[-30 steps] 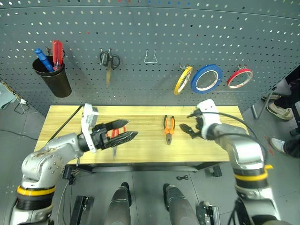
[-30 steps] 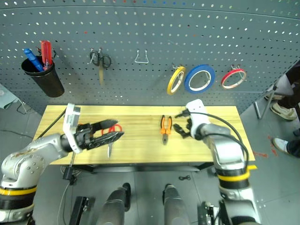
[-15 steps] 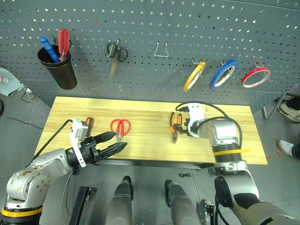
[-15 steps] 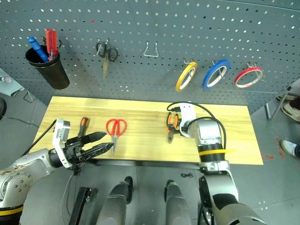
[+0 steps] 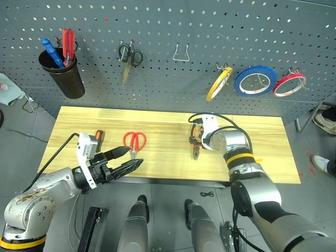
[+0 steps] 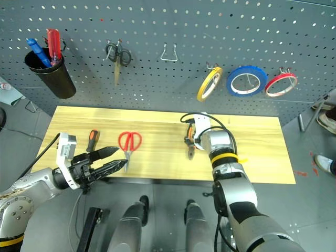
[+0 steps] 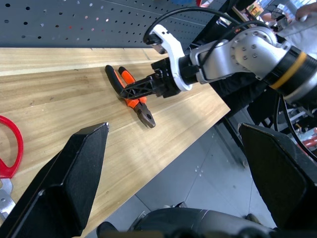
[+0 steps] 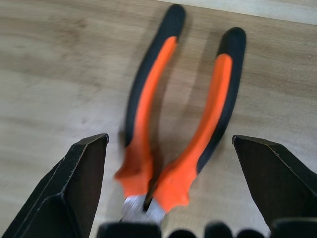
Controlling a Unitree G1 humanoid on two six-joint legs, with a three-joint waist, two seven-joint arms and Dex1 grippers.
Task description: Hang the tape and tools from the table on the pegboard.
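The orange-and-black pliers (image 5: 195,145) lie on the table (image 5: 157,122), right of centre. My right gripper (image 8: 168,141) is open and low over them, one finger on each side of the handles, not touching. The red-handled scissors (image 5: 134,141) and the screwdriver (image 5: 98,138) lie on the left part of the table. My left gripper (image 5: 135,156) is open and empty at the front edge, just short of the scissors. The blue tape (image 5: 256,80) hangs on the pegboard (image 5: 210,26) between a yellow ring and a red ring.
On the pegboard hang small black scissors (image 5: 129,55), an empty wire hook (image 5: 181,53), yellow tape (image 5: 218,84), red tape (image 5: 290,84) and a black cup (image 5: 63,76) holding a blue and a red screwdriver. A shoe shows on the floor at far right (image 5: 324,116).
My right gripper has come forward and down until its fingers straddle the pliers. The head view has tilted downward. The blue tape has swung on its hook and shows as a wide oval.
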